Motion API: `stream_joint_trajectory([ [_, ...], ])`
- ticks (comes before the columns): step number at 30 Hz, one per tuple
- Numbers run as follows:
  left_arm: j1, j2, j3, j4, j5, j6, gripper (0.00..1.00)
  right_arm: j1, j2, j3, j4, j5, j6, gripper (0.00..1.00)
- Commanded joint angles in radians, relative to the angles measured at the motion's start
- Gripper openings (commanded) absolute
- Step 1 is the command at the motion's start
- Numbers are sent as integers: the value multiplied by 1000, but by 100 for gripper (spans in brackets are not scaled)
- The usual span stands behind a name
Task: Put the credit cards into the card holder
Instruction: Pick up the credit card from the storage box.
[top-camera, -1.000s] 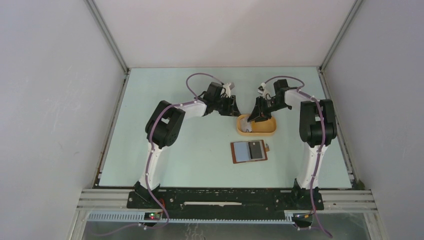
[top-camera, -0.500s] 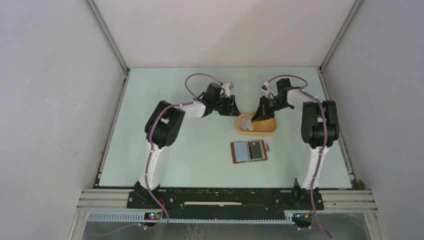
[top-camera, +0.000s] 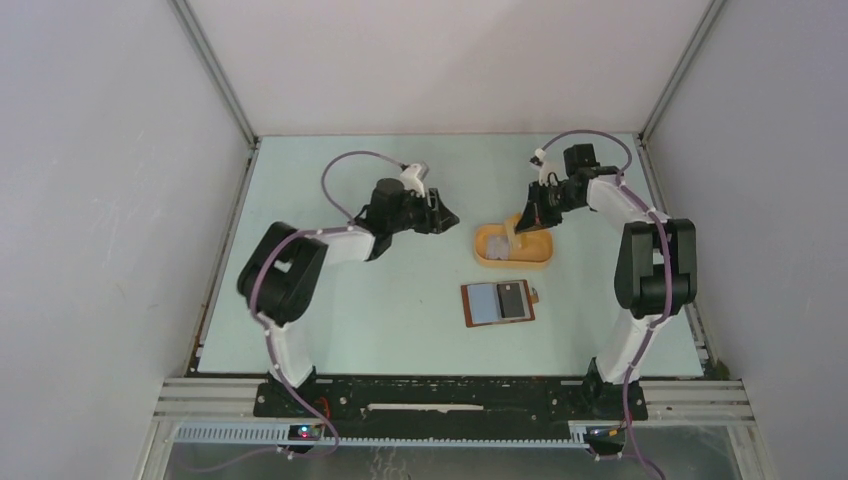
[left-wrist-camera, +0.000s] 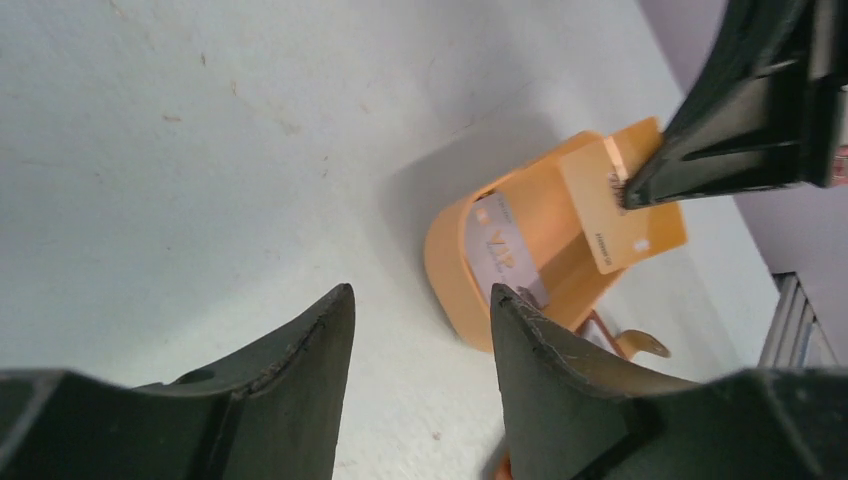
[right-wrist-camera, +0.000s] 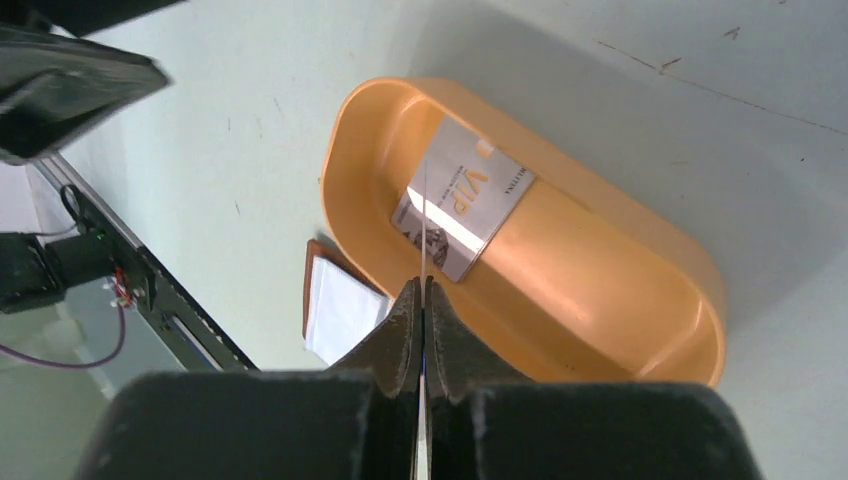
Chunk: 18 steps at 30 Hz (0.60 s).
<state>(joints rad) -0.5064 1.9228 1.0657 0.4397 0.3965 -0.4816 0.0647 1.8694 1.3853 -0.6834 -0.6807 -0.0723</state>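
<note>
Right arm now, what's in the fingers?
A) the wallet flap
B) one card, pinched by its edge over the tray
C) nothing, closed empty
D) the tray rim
B: the right fingers are closed on a thin card held above the orange tray, while a second VIP card lies in the tray.

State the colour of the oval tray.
The tray is orange-yellow, clearest in the right wrist view.
</note>
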Motion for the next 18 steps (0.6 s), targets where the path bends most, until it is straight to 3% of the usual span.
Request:
stream_joint_trajectory([
  [1, -3, -222, -190, 248, -52, -27, 59, -6, -119, -18, -59, -35, -139, 0],
  [9, -106, -502, -496, 491, -28, -153, 68, -3, -360, -121, -99, -263, -286, 0],
  [14, -229, -569, -598, 698, -30, -222, 74, 2, -496, -177, -150, -506, -396, 0],
  [18, -331, -568, -658, 882, -88, -155, 77, 42, -586, -244, -74, -602, -354, 0],
])
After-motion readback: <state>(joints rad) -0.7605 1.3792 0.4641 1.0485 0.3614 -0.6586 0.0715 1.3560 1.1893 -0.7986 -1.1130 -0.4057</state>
